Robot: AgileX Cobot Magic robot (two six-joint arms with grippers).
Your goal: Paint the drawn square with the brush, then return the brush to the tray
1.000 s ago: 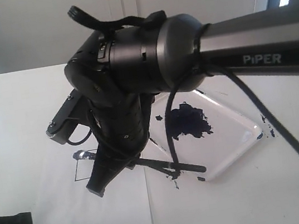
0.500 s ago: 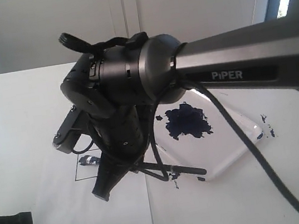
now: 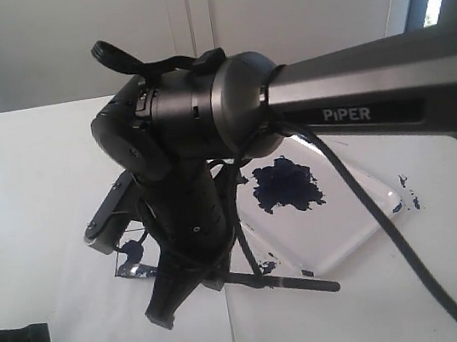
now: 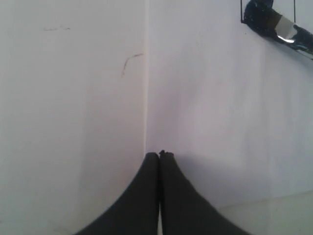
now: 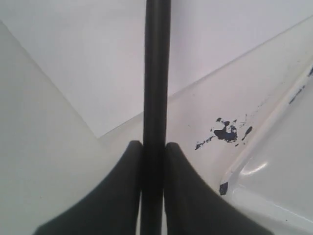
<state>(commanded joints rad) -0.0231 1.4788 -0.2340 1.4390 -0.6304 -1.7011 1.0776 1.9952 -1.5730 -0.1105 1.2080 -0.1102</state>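
Looking over the exterior feed, I see the right claw [image 3: 164,305] clamped on the brush [image 3: 290,283], its two fingers [image 5: 122,196] pinching the black handle from either side in the right wrist feed. The bristle end is down on the drawn square [image 3: 123,262], which is smeared with dark blue, while the handle's free end runs off toward four o'clock, past the edge of the paper sheet [image 3: 89,329] and out over the bench [image 3: 21,167]. The tray [image 3: 364,215] lies at about three o'clock from the square, just beside the paper, its dark blue paint blotch [image 3: 282,184] toward the far side. The handle passes close by its near rim, and I can't tell whether they touch. I count blue specks [image 5: 226,132] on the bench by that rim. The left claw [image 4: 160,159] is held well above the bench, pressed closed with nothing in its grip, well apart from the square.
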